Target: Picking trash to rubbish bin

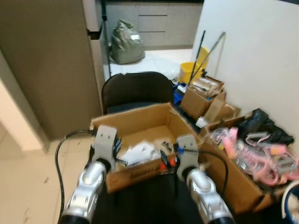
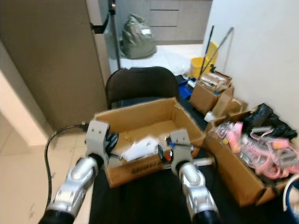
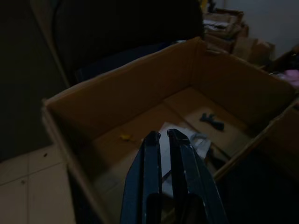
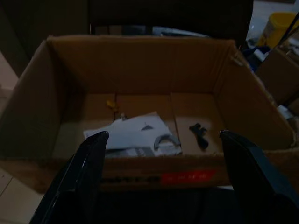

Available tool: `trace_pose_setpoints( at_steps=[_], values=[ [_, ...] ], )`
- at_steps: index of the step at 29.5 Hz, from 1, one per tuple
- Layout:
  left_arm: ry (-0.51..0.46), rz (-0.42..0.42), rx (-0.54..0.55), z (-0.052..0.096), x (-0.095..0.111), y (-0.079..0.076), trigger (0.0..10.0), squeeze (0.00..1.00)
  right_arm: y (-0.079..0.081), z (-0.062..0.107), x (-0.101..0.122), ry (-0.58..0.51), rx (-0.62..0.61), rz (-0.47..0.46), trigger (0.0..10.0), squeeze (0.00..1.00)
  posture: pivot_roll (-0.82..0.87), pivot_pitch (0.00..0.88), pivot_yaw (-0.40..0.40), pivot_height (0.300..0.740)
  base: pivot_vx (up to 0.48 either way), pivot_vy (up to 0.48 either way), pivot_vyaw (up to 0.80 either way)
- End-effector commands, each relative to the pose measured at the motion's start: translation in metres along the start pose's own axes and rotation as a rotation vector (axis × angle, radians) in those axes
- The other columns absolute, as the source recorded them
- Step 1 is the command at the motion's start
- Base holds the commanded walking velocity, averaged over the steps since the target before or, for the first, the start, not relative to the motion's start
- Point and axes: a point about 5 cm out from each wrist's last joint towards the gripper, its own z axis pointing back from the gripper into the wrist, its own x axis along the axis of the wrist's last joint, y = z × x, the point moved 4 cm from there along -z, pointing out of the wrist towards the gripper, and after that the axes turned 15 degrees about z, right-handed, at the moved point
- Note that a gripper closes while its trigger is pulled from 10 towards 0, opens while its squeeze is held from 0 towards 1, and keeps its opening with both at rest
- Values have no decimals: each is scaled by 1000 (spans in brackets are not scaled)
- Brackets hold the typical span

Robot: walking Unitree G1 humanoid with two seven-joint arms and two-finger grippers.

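Observation:
An open cardboard box [image 1: 135, 116] rests on a black chair [image 1: 135, 88] right in front of me. Inside lie crumpled white paper [image 4: 133, 133], a small black scrap [image 4: 198, 133] and a tiny yellow bit [image 4: 110, 103]. My left gripper [image 3: 163, 135] hovers over the box's near left part, its fingers [image 3: 152, 154] shut together with nothing between them. My right gripper [image 4: 163, 136] hangs at the box's near wall [image 4: 140, 168], spread wide open and empty. Both silver wrists [image 1: 105, 140] show at the box's front edge.
A larger cardboard box [image 1: 243, 186] of pink tangled items stands at the right by the white wall, with a black bag [image 1: 261, 123] behind it. Farther back are a small box [image 1: 201, 98], a yellow bucket [image 1: 191, 70] and a grey-green sack [image 1: 125, 44]. A brown cabinet [image 1: 46, 65] fills the left.

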Motion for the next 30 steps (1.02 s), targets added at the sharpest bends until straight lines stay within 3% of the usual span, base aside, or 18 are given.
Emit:
trace_pose_setpoints(
  at_steps=[1, 14, 30],
  values=[
    [12, 3, -4, 1, -3, 0, 10000, 0, -1, 1, -1, 10, 0, -1, 10000, 0, -30, 74, -4, 740, 0, 0, 0],
    [14, -5, 0, 1, -2, 2, 10000, 0, 0, 0, -2, 25, -1, -17, 10000, 0, -23, 84, -1, 740, 0, 0, 0],
    [12, -34, -22, -1, 0, -1, 10000, 0, -14, 5, -12, 68, -85, -66, 10000, 0, -21, 80, 7, 740, 0, 0, -800]
  ],
)
